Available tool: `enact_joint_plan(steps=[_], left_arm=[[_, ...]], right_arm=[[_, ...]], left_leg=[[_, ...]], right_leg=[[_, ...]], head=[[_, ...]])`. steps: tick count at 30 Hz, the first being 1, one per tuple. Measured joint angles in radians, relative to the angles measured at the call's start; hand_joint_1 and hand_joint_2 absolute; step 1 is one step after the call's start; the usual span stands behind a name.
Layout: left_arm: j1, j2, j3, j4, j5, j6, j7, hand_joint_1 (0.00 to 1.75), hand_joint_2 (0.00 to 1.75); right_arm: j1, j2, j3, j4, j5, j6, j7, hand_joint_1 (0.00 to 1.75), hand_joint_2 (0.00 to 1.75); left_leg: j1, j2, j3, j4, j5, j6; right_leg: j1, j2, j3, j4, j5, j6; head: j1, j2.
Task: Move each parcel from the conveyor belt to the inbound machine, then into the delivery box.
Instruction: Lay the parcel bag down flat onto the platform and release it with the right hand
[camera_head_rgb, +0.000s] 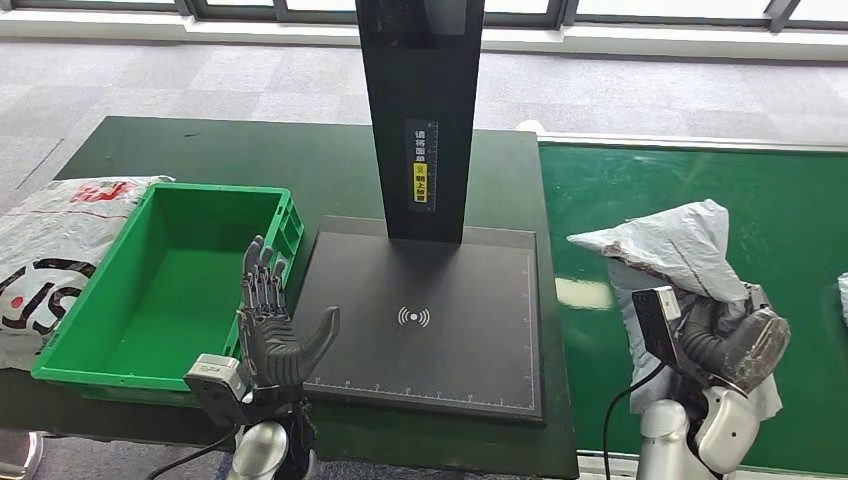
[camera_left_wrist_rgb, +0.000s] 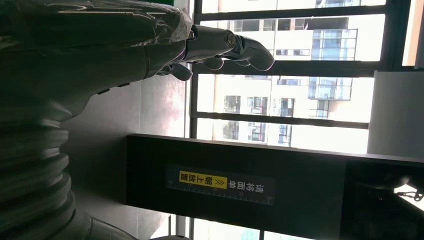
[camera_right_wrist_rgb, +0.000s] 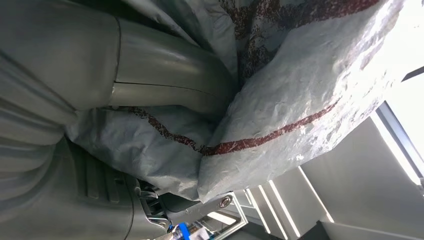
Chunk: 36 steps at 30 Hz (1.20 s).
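Grey carpet floor; windows beyond.

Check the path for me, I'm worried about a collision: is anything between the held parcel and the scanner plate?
Nothing visible blocks it. The right hand holds the grey parcel over the green conveyor belt, beside the black inbound machine plate. The plate is bare; the left hand hovers at its left edge, by the green box.

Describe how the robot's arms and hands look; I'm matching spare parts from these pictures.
Both arms are silver with white shells near the wrists. The left hand has dark grey segmented fingers and a thick thumb. The right hand has a grey ribbed cover. Each wrist carries a boxy camera module with a black cable trailing down.
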<state>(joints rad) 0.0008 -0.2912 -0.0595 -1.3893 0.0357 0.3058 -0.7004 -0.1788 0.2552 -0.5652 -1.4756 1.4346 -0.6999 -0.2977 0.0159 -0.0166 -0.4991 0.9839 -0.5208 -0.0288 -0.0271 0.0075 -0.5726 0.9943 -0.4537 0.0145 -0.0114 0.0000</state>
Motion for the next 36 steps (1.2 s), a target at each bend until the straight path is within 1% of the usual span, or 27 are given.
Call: enact_joint_plan(steps=[3, 7, 9, 11, 15, 17, 20, 23, 25, 28, 36], left_arm=[[0.000, 0.000, 0.000, 0.000, -0.001, -0.001, 0.000, 0.00, 1.75], [0.000, 0.000, 0.000, 0.001, -0.003, -0.004, 0.000, 0.00, 1.75], [0.000, 0.000, 0.000, 0.002, -0.004, -0.005, 0.000, 0.00, 1.75], [-0.001, 0.000, 0.000, 0.005, -0.004, -0.008, 0.000, 0.00, 1.75], [-0.002, -0.001, 0.000, 0.014, -0.004, -0.012, 0.000, 0.00, 1.75], [-0.002, -0.001, 0.000, 0.019, -0.004, -0.013, 0.000, 0.00, 1.75], [-0.003, -0.001, 0.000, 0.025, -0.005, -0.014, 0.000, 0.00, 1.75], [-0.003, -0.001, 0.000, 0.028, -0.005, -0.014, 0.000, 0.00, 1.75], [-0.003, -0.001, 0.000, 0.028, -0.006, -0.014, 0.000, 0.00, 1.75], [-0.003, -0.001, 0.000, 0.029, -0.007, -0.015, 0.000, 0.00, 1.75], [-0.005, -0.001, 0.000, 0.039, -0.012, -0.021, 0.000, 0.00, 1.75]], right_arm=[[-0.016, 0.000, 0.003, -0.005, 0.002, 0.000, -0.017, 1.75, 1.75], [-0.064, 0.000, 0.021, -0.004, 0.014, 0.000, -0.027, 1.75, 1.75], [-0.090, -0.002, 0.038, -0.002, 0.023, 0.001, -0.018, 1.75, 1.75], [-0.114, -0.007, 0.068, 0.007, 0.039, 0.001, 0.008, 1.75, 1.75], [-0.142, -0.023, 0.152, 0.035, 0.088, 0.001, 0.082, 1.75, 1.75], [-0.149, -0.033, 0.206, 0.051, 0.113, 0.001, 0.136, 1.75, 1.75], [-0.151, -0.065, 0.332, 0.078, 0.135, 0.001, 0.244, 1.75, 1.75], [-0.152, -0.099, 0.449, 0.099, 0.138, 0.001, 0.313, 1.75, 1.75], [-0.153, -0.115, 0.504, 0.109, 0.138, 0.001, 0.335, 1.75, 1.75], [-0.154, -0.133, 0.558, 0.120, 0.139, 0.001, 0.350, 1.75, 1.75], [-0.150, -0.169, 0.654, 0.130, 0.139, 0.001, 0.375, 1.75, 1.75]], left_leg=[[0.000, 0.000, 0.000, 0.000, 0.000, 0.000], [0.000, 0.000, 0.000, 0.000, 0.000, 0.000], [0.000, 0.000, 0.000, 0.000, 0.000, 0.000], [0.000, 0.000, 0.001, 0.000, 0.001, -0.001], [0.000, 0.000, 0.006, 0.000, 0.001, -0.001], [0.000, 0.000, 0.006, 0.000, 0.001, -0.001], [0.000, 0.000, 0.007, 0.000, 0.001, -0.001], [0.000, 0.000, 0.007, 0.000, 0.001, -0.001], [0.000, 0.000, 0.007, 0.000, 0.001, -0.001], [0.000, 0.000, 0.007, 0.000, 0.001, -0.001], [0.000, 0.000, 0.007, 0.000, 0.001, -0.001]], right_leg=[[0.000, 0.000, 0.000, 0.000, 0.000, 0.000], [0.000, 0.000, 0.000, 0.000, 0.000, 0.000], [0.000, 0.000, 0.000, 0.000, 0.000, 0.000], [0.000, 0.000, 0.000, 0.000, 0.000, 0.000], [0.000, 0.000, -0.001, 0.000, 0.000, 0.000], [0.000, 0.000, -0.001, 0.001, 0.000, 0.000], [0.000, 0.000, -0.002, 0.001, 0.000, 0.000], [0.000, 0.000, -0.003, 0.001, 0.000, 0.000], [0.000, 0.000, -0.003, 0.001, 0.000, 0.000], [0.000, 0.000, -0.003, 0.001, 0.000, 0.000], [0.000, 0.000, -0.003, 0.001, 0.000, 0.000]], head=[[0.000, 0.000], [0.000, 0.000], [0.000, 0.000], [0.000, 0.000], [0.000, 0.000], [0.000, 0.000], [0.000, 0.000], [0.000, 0.000], [0.000, 0.000], [0.000, 0.000], [0.000, 0.000]])
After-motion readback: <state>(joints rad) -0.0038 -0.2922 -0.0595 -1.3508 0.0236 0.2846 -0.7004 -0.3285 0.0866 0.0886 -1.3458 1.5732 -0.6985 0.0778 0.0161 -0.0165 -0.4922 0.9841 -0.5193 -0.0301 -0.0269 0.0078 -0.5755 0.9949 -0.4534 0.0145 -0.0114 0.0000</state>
